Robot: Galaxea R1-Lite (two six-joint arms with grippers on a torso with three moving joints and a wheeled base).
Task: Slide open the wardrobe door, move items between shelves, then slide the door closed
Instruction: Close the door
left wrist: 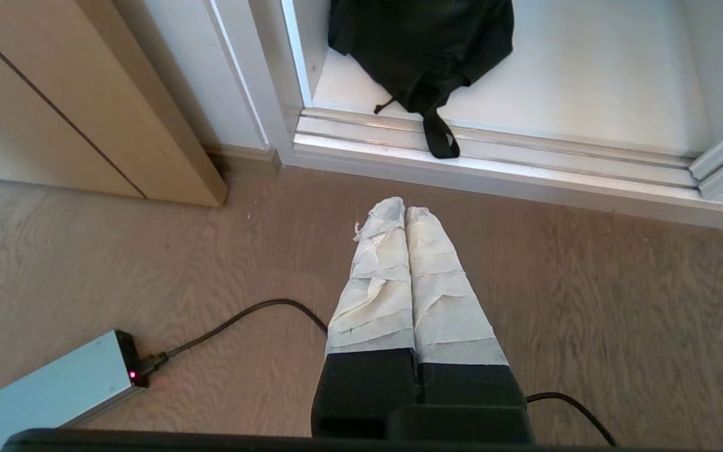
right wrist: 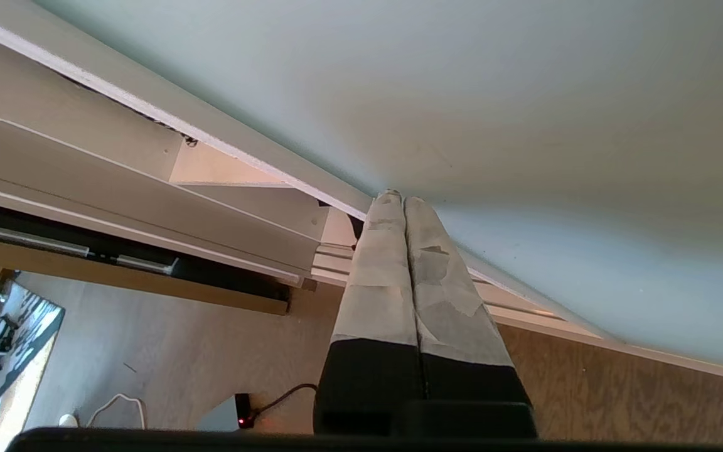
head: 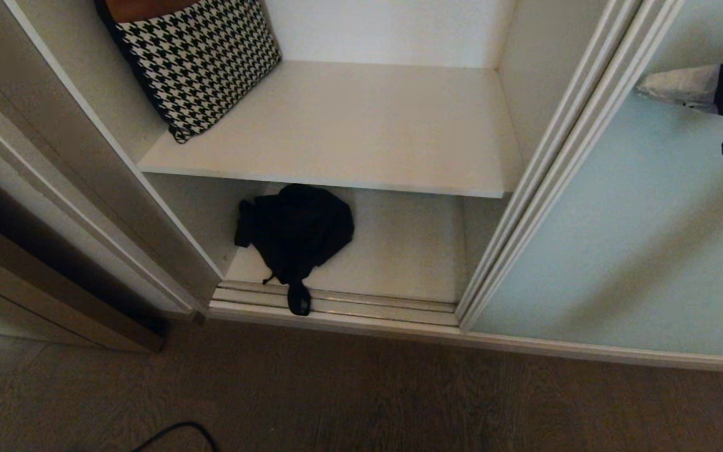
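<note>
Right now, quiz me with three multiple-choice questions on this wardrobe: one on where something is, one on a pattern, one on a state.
1. Where is the black bag?
A. upper shelf
B. bottom shelf
C. on the floor outside

2. What pattern is the cushion?
A. houndstooth
B. stripes
C. plain red

3. How is the right gripper?
A. wide open
B. shut on the bag
C. shut, empty

Answers: 1 B, it lies under the upper shelf, strap over the track. 2 A, black-and-white checks. 3 C, fingers together by the door.
</note>
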